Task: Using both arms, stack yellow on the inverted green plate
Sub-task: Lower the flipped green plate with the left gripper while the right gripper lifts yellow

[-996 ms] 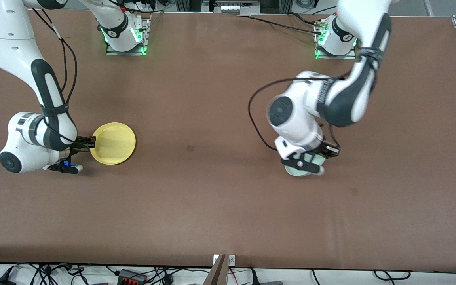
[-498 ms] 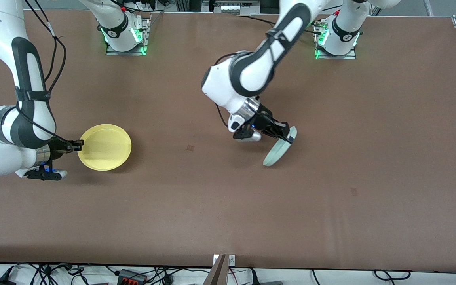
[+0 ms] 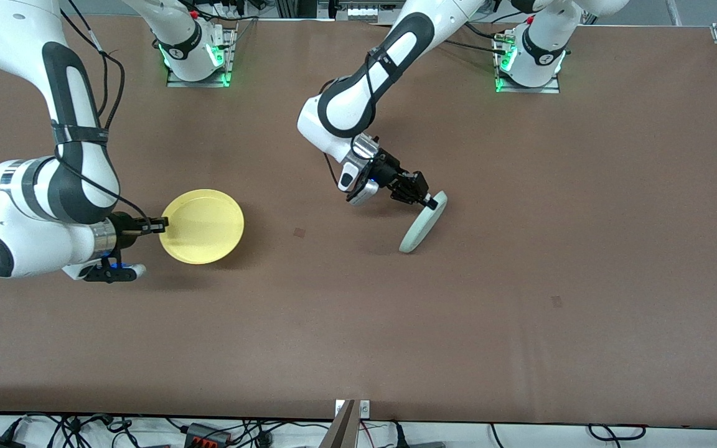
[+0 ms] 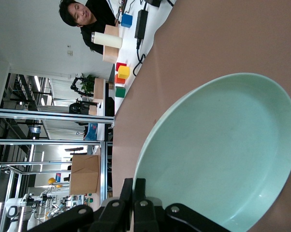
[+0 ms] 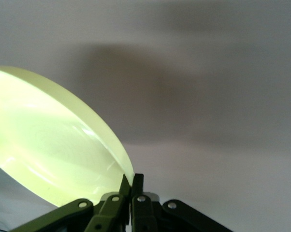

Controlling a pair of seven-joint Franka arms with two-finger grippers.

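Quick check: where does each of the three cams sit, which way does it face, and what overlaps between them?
Front view: high across the table, facing the bases; shows both arms, the yellow plate and the tilted green plate.
Left wrist view: on the left arm, looking past the left gripper, shut on the green plate's rim.
Right wrist view: on the right arm, looking past the right gripper, shut on the yellow plate.
Shared: each plate shows in front and one wrist view.

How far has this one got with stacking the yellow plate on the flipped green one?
Done: both plates are gripped by the rim. In hand: the left gripper holds the green plate tilted steeply on edge over the table's middle, apparently mid-flip; the right gripper holds the yellow plate roughly level, hollow side up, toward the right arm's end. Left: set the green plate down inverted, then carry the yellow plate across and place it on top.
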